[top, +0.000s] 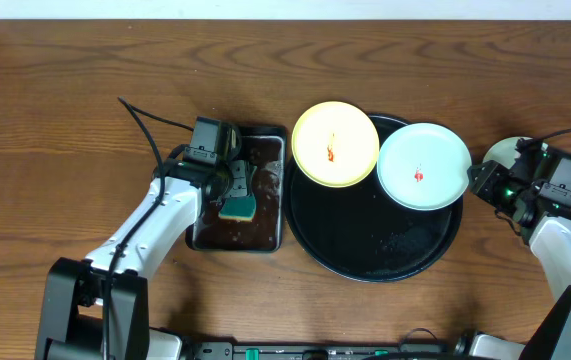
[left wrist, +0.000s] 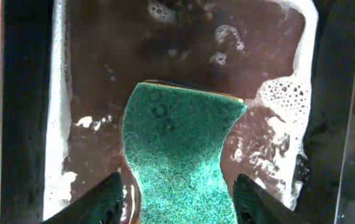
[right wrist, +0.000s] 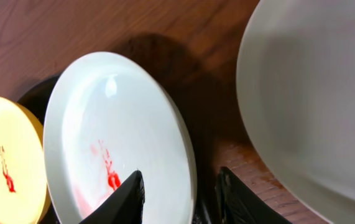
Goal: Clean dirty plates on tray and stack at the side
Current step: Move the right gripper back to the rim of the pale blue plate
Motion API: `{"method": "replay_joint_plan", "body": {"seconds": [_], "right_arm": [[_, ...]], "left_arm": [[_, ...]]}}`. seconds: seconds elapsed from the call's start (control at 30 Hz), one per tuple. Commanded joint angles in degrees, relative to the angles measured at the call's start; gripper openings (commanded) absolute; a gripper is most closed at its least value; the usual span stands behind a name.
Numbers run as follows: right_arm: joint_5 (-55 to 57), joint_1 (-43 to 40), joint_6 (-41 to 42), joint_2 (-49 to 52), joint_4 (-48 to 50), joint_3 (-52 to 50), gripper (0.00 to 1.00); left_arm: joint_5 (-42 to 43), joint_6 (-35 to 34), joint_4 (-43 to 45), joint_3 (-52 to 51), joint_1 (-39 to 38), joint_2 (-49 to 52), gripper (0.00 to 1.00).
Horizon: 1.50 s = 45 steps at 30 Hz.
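On the round black tray (top: pixel 365 250) a pale yellow plate (top: pixel 335 143) (right wrist: pixel 3 168) with a red smear lies over the far rim. A pale blue-white plate (top: pixel 423 165) (right wrist: pixel 102 124), also smeared red, sits tilted at the tray's right side. My right gripper (top: pixel 477 178) (right wrist: pixel 181 173) is part open around its right rim, one finger over the face and one under. Another pale plate (top: pixel 500 150) (right wrist: pixel 314 93) lies on the table, partly under the right arm. My left gripper (top: pixel 237 185) (left wrist: pixel 178 180) stands open, its fingers either side of a green sponge (left wrist: pixel 180 137).
The sponge (top: pixel 237 208) lies in a small rectangular black tray (top: pixel 265 235) (left wrist: pixel 15 124) holding brown soapy water, just left of the round tray. Cables run across the wooden table behind the left arm.
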Motion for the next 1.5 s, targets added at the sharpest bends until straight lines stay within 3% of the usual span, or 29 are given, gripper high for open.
{"method": "replay_joint_plan", "body": {"seconds": [0.0,0.4,0.47,0.63,1.13,1.33,1.47], "right_arm": [[0.04,0.42,-1.14,0.13,-0.50,0.96,0.36],[0.07,0.42,-1.31,0.13,-0.87,0.96,0.36],[0.44,0.42,-1.31,0.13,-0.85,0.96,0.36],[0.87,0.42,-1.31,0.13,-1.07,0.96,0.36],[3.15,0.59,-7.65,0.13,-2.97,0.96,0.37],[3.80,3.17,-9.42,0.74,1.03,0.94,0.36],[3.85,5.92,-13.03,2.36,8.04,0.94,0.50]], "left_arm": [[0.17,0.26,0.07,-1.81,-0.07,0.31,0.55],[1.46,-0.11,2.19,-2.16,-1.84,7.13,0.50],[1.42,-0.11,2.67,-2.16,-2.36,8.26,0.43],[0.28,-0.11,3.06,-2.14,-2.43,8.94,0.08],[-0.28,-0.13,3.02,-2.16,-2.45,8.92,0.08],[-0.28,-0.33,3.02,-2.16,-2.45,8.94,0.08],[-0.26,-0.33,3.02,-2.16,-2.45,8.94,0.08]]}}
